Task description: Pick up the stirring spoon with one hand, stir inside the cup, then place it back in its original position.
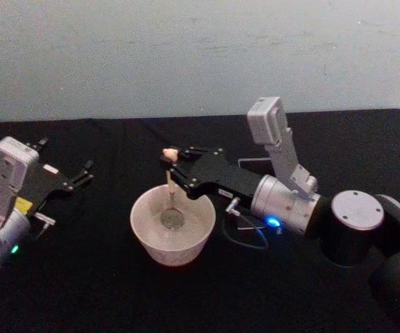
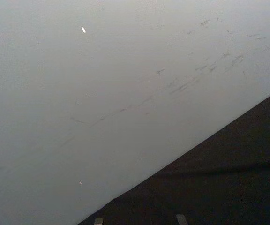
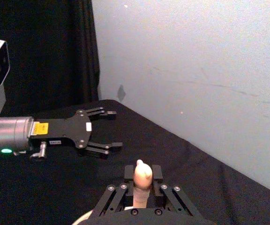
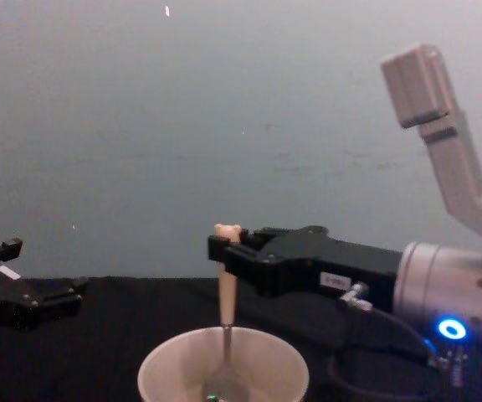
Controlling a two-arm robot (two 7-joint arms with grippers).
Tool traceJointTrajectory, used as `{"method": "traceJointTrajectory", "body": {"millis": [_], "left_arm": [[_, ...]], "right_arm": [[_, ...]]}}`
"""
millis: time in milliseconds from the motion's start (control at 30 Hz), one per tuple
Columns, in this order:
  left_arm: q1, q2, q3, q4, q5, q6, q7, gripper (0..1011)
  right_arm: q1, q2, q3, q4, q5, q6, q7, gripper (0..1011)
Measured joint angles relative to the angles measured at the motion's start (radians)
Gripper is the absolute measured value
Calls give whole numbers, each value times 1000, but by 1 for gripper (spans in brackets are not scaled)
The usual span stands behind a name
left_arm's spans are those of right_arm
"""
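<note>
The cream-white cup (image 1: 173, 229) stands on the black table near its middle, also low in the chest view (image 4: 224, 373). The stirring spoon (image 4: 225, 301) hangs upright inside it, metal bowl (image 1: 173, 218) down near the cup's bottom and bear-head handle (image 1: 168, 154) up. My right gripper (image 1: 170, 165) reaches in from the right above the cup and is shut on the spoon's handle (image 3: 142, 180). My left gripper (image 1: 67, 165) rests at the table's left with its fingers (image 3: 106, 146) spread, holding nothing, well apart from the cup.
A black cloth covers the table (image 1: 82, 291). A pale wall (image 1: 186, 55) runs along its far edge. A thin cable (image 1: 245, 232) loops beside the right wrist, right of the cup.
</note>
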Motion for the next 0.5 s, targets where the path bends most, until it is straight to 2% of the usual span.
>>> {"method": "traceJointTrajectory", "body": {"millis": [300, 500], "left_arm": [[0, 0, 0, 0, 0, 0, 0, 1001], [0, 0, 0, 0, 0, 0, 0, 1001]], "right_arm": [[-48, 47, 40, -71, 29, 16, 1, 227], [-80, 73, 41, -119, 52, 28, 19, 227]]}}
